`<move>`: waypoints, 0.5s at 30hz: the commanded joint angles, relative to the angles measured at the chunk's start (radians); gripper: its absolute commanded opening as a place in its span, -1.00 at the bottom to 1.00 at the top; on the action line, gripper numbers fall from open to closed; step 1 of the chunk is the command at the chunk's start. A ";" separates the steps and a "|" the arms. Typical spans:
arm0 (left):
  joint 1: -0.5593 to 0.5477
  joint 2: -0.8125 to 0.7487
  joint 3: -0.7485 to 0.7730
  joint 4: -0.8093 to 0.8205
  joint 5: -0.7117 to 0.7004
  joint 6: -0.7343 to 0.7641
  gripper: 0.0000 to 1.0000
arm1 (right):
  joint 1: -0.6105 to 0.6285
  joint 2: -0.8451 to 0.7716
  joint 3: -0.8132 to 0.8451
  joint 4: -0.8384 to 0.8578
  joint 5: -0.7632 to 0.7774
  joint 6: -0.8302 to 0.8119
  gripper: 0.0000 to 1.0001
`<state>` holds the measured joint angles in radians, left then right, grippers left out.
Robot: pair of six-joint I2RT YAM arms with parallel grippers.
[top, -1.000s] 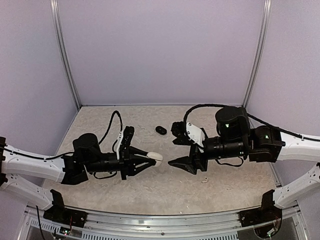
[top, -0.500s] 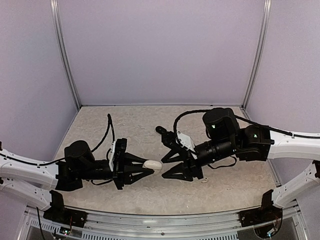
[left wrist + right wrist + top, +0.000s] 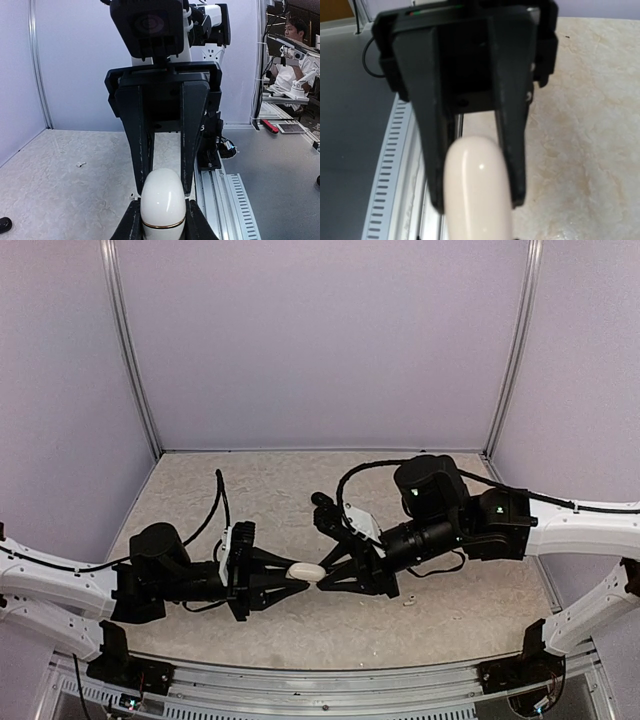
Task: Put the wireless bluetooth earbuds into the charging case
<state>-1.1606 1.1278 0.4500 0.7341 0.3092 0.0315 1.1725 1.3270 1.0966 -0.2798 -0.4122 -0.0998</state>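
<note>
Your right claw (image 3: pixel 328 576) has swung in from 3 o'clock, jaws narrowing around the free end of the white charging case (image 3: pixel 162 200); contact unclear. Your left claw (image 3: pixel 292 575) stays clamped on it. Likely opening it next; a white earbud (image 3: pixel 408 601) lies on the desk (image 3: pixel 200 490) at 4 o'clock.

I count two arms and at their ends two pincers: my left pincer (image 3: pixel 298 571) and my right pincer (image 3: pixel 322 576). Each has two fingers, so four fingers together. There is one white case (image 3: pixel 306 570) and one black case (image 3: pixel 320 499). On the one table (image 3: pixel 200 490) I see from above only one tiny white earbud (image 3: pixel 408 602). My left wrist view also shows two white bits (image 3: pixel 80 164), and I cannot tell if either is the same one. Two metal posts (image 3: pixel 130 350) stand at the back corners. One man (image 3: pixel 295 31) is outside.
</note>
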 commanded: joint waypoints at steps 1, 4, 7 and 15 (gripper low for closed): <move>-0.008 0.010 0.018 0.023 -0.013 0.022 -0.83 | -0.001 0.006 0.036 0.009 -0.018 -0.001 -0.50; -0.010 0.012 0.023 0.012 -0.013 0.027 -0.79 | -0.001 0.007 0.038 0.006 -0.016 -0.005 -0.62; -0.012 0.009 0.024 0.004 -0.018 0.027 -0.61 | -0.002 0.006 0.045 -0.008 -0.010 -0.012 -0.72; -0.011 -0.003 0.005 0.005 -0.045 0.001 -0.08 | -0.001 -0.006 0.048 -0.004 -0.002 -0.015 -0.78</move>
<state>-1.1675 1.1324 0.4503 0.7280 0.2787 0.0387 1.1725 1.3270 1.1091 -0.2955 -0.4141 -0.1108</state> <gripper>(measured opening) 0.442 0.203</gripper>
